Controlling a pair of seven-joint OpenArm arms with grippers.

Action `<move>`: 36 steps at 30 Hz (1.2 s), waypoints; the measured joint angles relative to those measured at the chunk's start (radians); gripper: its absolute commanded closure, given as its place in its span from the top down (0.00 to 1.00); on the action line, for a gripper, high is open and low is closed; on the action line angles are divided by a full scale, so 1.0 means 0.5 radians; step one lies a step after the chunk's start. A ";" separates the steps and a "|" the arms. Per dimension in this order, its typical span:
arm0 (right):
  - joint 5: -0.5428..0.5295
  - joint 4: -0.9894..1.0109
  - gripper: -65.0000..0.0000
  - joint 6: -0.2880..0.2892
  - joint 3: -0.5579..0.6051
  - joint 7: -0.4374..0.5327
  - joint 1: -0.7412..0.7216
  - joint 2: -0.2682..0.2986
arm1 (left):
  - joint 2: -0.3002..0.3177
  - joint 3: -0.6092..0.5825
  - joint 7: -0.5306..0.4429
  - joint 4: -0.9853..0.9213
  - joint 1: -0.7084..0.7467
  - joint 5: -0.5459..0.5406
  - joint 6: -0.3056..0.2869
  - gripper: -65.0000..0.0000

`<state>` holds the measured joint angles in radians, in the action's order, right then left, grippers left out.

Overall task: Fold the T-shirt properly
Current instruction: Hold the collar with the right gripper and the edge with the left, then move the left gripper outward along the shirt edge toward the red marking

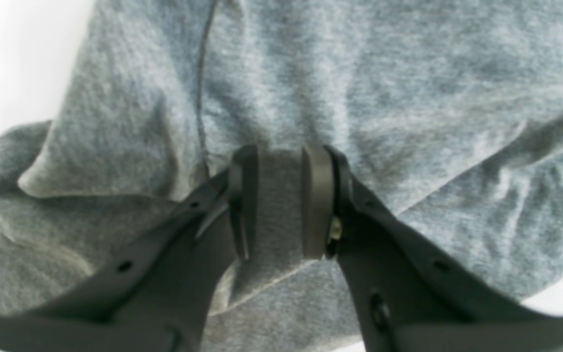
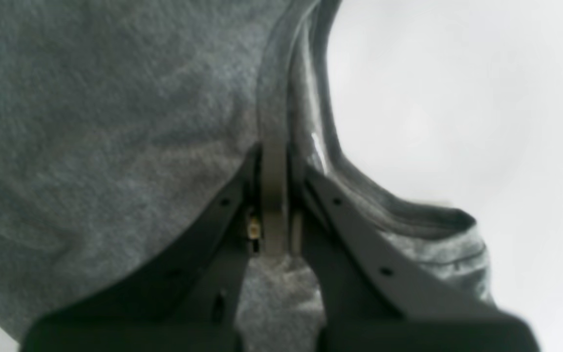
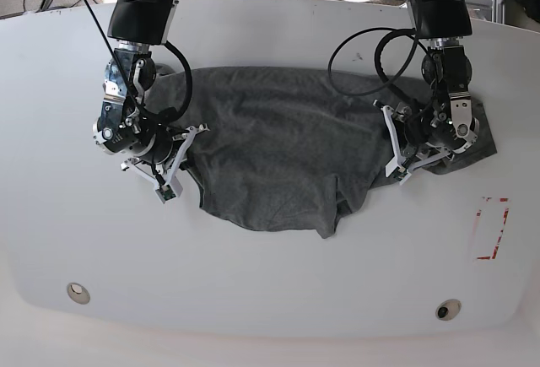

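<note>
While the T-shirt (image 3: 287, 160) lies spread and rumpled across the middle of your white bench (image 3: 270, 283), both arms are down on its opposite ends. Your left gripper (image 1: 280, 205) has its fingers (image 1: 316, 200) part open over the grey fabric, with a seam running just beside them. Your right gripper (image 2: 275, 205) has its fingers pressed nearly together on a thin edge of cloth, next to the curved band of an opening. A red rectangular outline (image 3: 491, 229) marks the bench beyond the left arm, well apart from the shirt.
</note>
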<state>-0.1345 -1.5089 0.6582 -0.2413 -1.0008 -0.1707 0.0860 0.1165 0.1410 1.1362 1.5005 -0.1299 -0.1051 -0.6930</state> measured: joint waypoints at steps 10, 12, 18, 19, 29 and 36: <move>0.008 0.012 0.20 0.000 0.002 -0.013 -0.077 0.002 | 0.018 -0.008 0.001 0.063 0.009 -0.001 -0.003 0.21; 0.007 0.011 0.35 -0.001 0.002 -0.011 -0.105 -0.001 | 0.025 -0.007 0.001 0.108 0.009 0.002 -0.002 0.21; -0.001 0.050 0.67 -0.005 0.011 0.022 -0.211 -0.014 | 0.036 -0.005 0.032 0.140 -0.006 0.000 -0.007 0.21; 0.001 0.079 0.69 -0.004 0.011 0.053 -0.233 -0.012 | 0.035 -0.005 0.032 0.141 -0.003 -0.001 -0.008 0.21; 0.008 0.681 0.72 -0.006 0.011 0.323 -0.490 -0.011 | 0.069 -0.005 0.044 0.156 -0.013 -0.018 -0.008 0.21; 0.014 1.050 0.72 -0.006 0.011 0.479 -0.634 -0.012 | 0.097 0.001 0.045 0.245 -0.045 -0.014 -0.008 0.21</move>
<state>-0.1272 -0.9840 0.6552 -0.2356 -0.7612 -0.4877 0.0799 0.1650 0.1413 1.1587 1.6230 -0.1524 -0.1123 -0.6968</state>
